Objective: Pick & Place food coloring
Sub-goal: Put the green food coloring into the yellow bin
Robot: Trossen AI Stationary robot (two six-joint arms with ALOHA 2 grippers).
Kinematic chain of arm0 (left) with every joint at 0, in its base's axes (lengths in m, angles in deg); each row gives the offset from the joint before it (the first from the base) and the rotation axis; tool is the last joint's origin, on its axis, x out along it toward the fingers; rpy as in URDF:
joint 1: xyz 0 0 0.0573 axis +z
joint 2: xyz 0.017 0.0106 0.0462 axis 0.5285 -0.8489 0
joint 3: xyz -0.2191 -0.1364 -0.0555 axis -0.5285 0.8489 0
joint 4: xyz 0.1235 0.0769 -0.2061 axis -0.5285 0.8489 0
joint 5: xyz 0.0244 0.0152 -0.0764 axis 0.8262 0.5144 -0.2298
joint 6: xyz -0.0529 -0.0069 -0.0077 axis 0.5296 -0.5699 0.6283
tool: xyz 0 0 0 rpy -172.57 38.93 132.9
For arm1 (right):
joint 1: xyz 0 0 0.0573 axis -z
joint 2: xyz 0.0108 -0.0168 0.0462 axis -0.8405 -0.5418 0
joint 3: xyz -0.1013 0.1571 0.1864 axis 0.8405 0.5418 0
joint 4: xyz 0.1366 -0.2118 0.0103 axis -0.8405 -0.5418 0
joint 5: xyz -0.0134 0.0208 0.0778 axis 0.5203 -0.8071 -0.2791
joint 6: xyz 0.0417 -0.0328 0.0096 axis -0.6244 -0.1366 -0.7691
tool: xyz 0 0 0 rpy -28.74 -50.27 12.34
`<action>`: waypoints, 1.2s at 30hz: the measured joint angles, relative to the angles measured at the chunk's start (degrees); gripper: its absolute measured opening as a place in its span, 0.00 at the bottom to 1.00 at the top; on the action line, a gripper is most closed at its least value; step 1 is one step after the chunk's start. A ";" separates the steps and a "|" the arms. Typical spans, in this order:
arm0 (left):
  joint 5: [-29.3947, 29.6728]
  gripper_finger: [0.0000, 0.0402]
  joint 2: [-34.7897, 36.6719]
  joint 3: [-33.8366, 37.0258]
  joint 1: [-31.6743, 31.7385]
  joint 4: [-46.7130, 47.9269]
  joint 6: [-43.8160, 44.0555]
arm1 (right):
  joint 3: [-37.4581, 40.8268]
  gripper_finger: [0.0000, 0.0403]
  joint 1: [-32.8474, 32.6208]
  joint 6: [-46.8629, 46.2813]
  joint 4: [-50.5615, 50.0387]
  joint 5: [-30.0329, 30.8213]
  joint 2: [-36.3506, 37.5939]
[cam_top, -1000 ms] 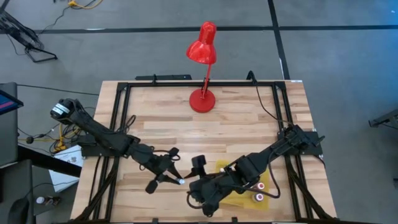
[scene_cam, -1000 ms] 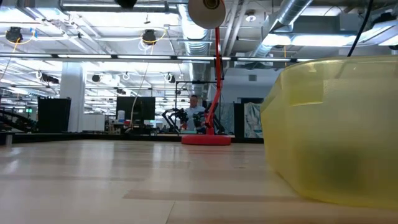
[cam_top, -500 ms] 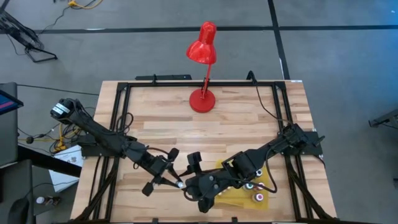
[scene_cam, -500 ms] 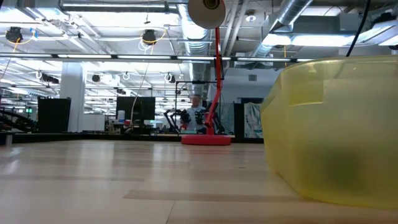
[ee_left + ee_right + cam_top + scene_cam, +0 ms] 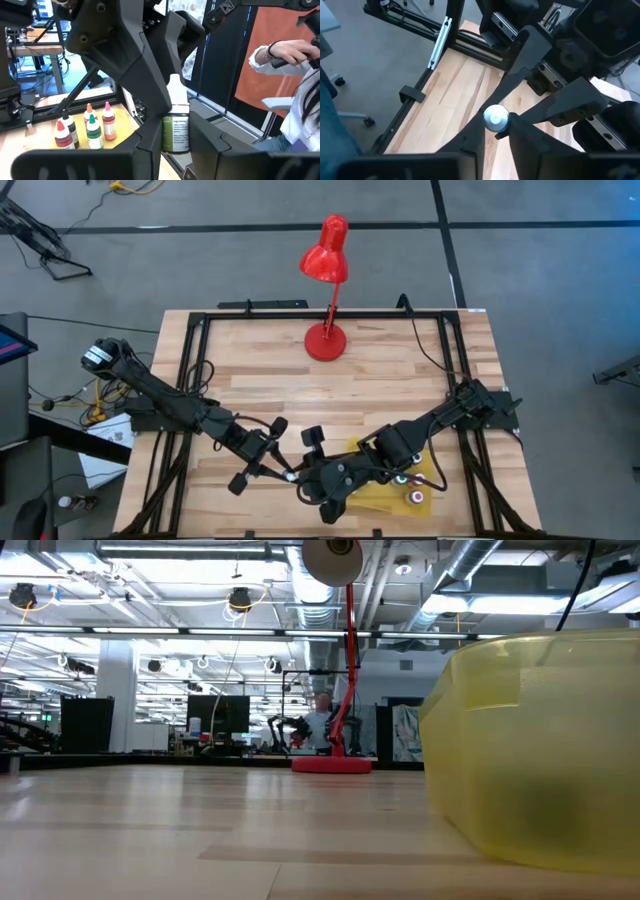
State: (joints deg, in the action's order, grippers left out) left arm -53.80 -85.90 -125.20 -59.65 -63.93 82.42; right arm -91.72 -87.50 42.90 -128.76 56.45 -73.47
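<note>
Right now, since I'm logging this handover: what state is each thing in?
bottle: upright, gripped by both pincers.
left pincer: shut on bottle.
right pincer: shut on bottle.
other bottles: standing in tray.
lamp: upright at the far edge.

Both arms (image 5: 330, 470) crowd the table's (image 5: 400, 385) near edge; only the red lamp (image 5: 325, 338) interrupts the bare far half.

- Left tool (image 5: 288, 475) reaches inward, its fingers clamped on a small bottle (image 5: 176, 122).
- Right tool (image 5: 300, 478) meets it tip to tip, fingers pinching the same bottle's cap (image 5: 496, 116).
</note>
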 joint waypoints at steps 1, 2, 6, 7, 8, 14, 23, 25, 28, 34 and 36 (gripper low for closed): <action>0.00 0.17 0.00 0.00 -0.02 0.02 0.00 | 0.00 0.15 0.04 -0.02 0.02 -0.35 0.00; 0.00 0.17 0.00 0.00 -0.01 0.04 0.00 | -0.01 0.13 0.04 -0.01 -0.02 -0.50 0.00; -0.16 0.17 0.00 0.00 -0.02 0.02 0.03 | -0.02 0.09 0.02 -0.01 -0.10 -0.50 0.00; -0.86 0.17 0.01 0.00 -0.03 0.03 0.05 | -0.01 0.08 -0.01 -0.03 -0.60 -0.67 0.03; -0.79 0.17 0.04 0.00 -0.09 -0.16 0.26 | 0.00 0.07 -0.09 -0.15 -0.53 -0.91 0.07; -0.79 0.17 0.04 0.00 -0.11 -0.62 0.73 | 0.00 0.01 -0.39 -0.15 -0.55 -1.00 0.07; 2.35 0.30 0.07 -0.02 0.23 -1.24 4.11 | 0.00 0.00 -0.31 -4.51 -1.81 -2.56 -0.02; 4.31 0.35 0.07 -0.02 0.26 -1.16 5.18 | 0.00 0.00 -0.31 -4.53 -2.13 -2.52 -0.02; 6.61 0.41 0.07 -0.02 0.50 -1.06 5.28 | 0.00 0.00 -0.30 -4.57 -2.19 -2.49 -0.02; 11.33 0.52 0.07 -0.04 3.60 1.34 5.91 | -0.01 0.00 -0.31 -11.11 -3.86 -2.88 -0.02; 10.81 0.55 0.07 -0.04 4.89 3.39 7.91 | -0.40 0.00 -0.31 -13.32 -6.17 -2.78 -0.02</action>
State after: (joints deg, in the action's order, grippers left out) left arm -42.99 -85.84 -125.24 -54.77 -60.55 90.33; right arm -92.12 -87.80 29.58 -134.93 53.67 -73.49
